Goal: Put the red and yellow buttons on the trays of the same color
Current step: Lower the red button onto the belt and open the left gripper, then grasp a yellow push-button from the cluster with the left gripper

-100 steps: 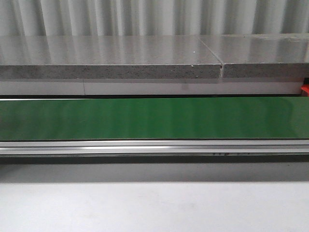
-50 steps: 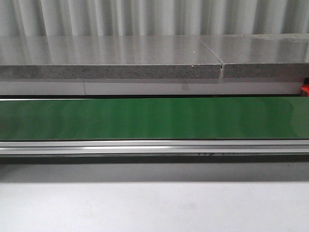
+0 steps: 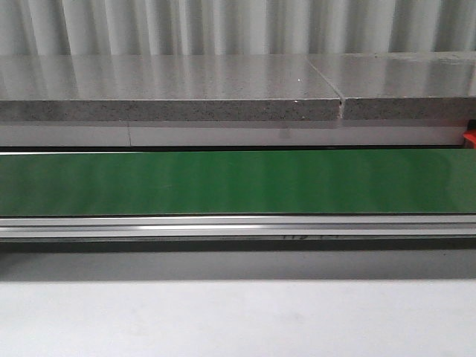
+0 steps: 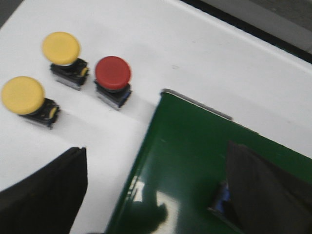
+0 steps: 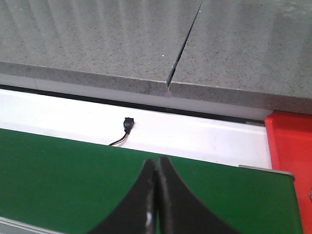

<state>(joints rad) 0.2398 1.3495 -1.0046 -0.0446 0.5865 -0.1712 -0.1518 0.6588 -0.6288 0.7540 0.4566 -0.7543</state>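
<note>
In the left wrist view a red button (image 4: 113, 73) and two yellow buttons (image 4: 61, 48) (image 4: 23, 95) stand upright on black bases on the white surface, beside the end of the green belt (image 4: 195, 151). My left gripper (image 4: 156, 195) is open, one finger over the white surface and the other over the belt, short of the buttons and holding nothing. My right gripper (image 5: 157, 168) is shut and empty above the green belt (image 5: 58, 170). A red tray (image 5: 291, 151) shows at the belt's end, and as a red sliver (image 3: 470, 139) in the front view. The yellow tray is out of view.
A long green conveyor belt (image 3: 238, 182) runs across the front view with an aluminium rail (image 3: 238, 225) along its near side. Behind it lies a grey speckled stone slab (image 3: 171, 85). A small black plug on a wire (image 5: 127, 124) lies on the white strip behind the belt.
Small dark marks under the belt's near rail have drifted to the left. Nothing else differs in the front view.
</note>
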